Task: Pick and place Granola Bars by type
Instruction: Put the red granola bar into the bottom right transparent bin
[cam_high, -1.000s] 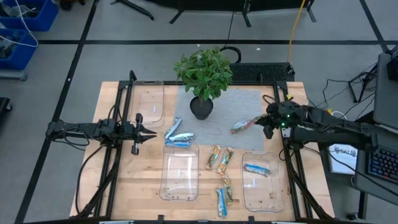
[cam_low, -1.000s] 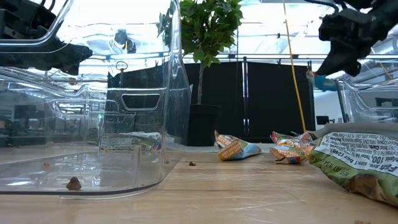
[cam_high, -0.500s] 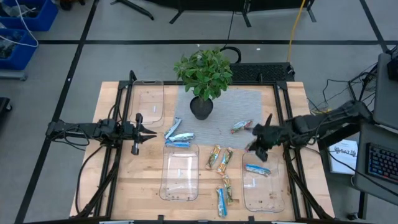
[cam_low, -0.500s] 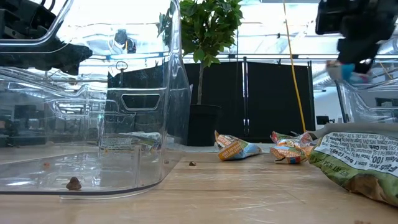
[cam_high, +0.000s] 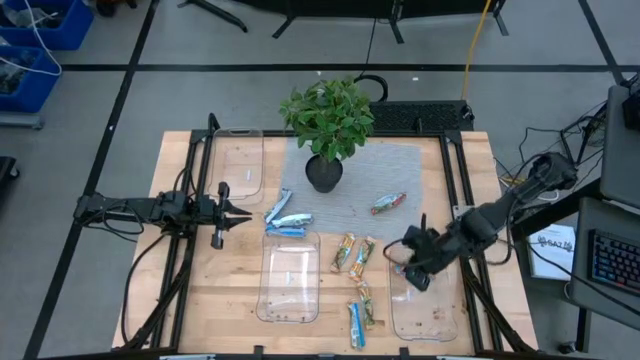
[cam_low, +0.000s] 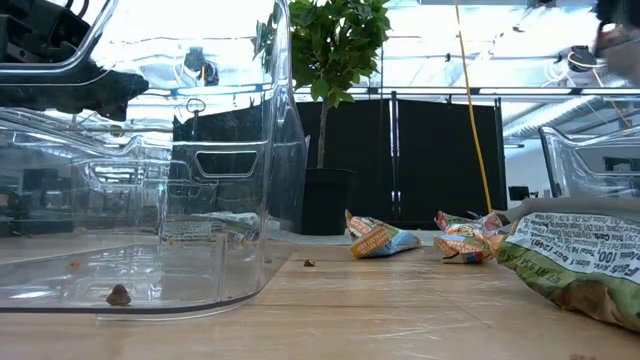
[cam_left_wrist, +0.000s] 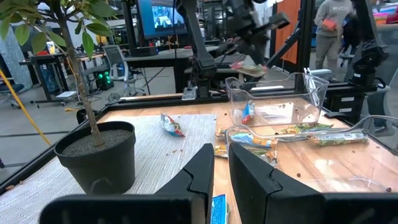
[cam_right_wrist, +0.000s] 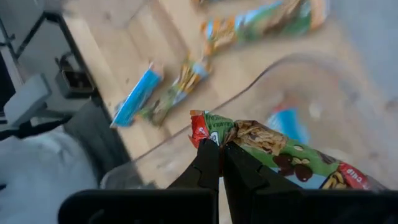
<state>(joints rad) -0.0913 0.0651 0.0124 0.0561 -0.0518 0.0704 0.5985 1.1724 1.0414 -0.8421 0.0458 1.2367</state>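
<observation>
The right gripper (cam_high: 412, 268), jaws clenched on a red-green granola bar (cam_right_wrist: 273, 149), hangs over the right clear tray (cam_high: 425, 310), apparently just above its rim. The left gripper (cam_high: 243, 215) waits left of the potted plant (cam_high: 328, 125), nearly closed, holding nothing.

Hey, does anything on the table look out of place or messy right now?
Mostly small stuff. Brown crumbs sit on the floor of the clear middle tray, one more on the bare wood beside it. The potted plant stands among the bars though it is nothing to sort. Several granola bars lie loose and skewed between the trays.
</observation>
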